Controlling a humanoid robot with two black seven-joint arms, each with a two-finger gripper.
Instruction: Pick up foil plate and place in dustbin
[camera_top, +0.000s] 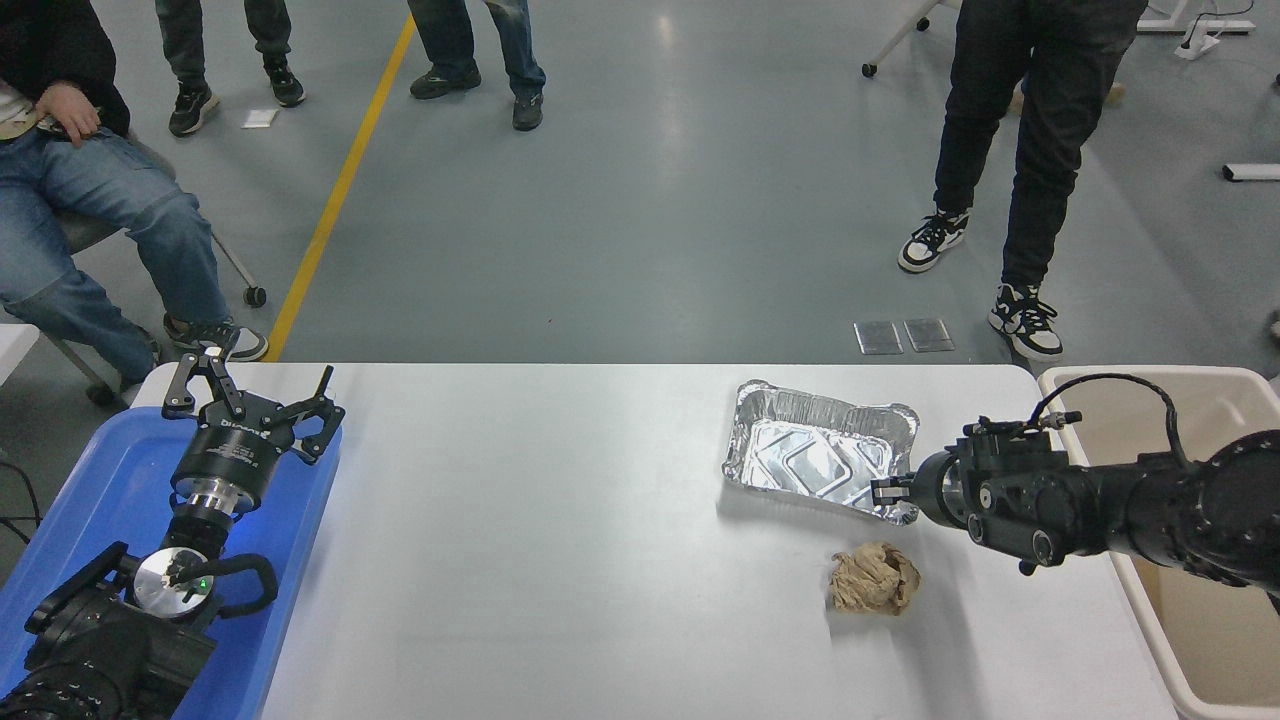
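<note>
The shiny silver foil plate (815, 455) is on the white table (560, 520), its open side facing up. My right gripper (888, 492) is shut on the plate's near right rim and holds it low at the table. The beige dustbin (1150, 385) stands beside the table's right edge, behind and under my right arm. My left gripper (250, 400) is parked at the lower left over the blue tray, fingers spread open and empty.
A crumpled brown paper ball (874, 578) lies on the table below the plate. A flat blue tray (100, 500) lies at the table's left edge. People stand and sit on the floor beyond the table's far side.
</note>
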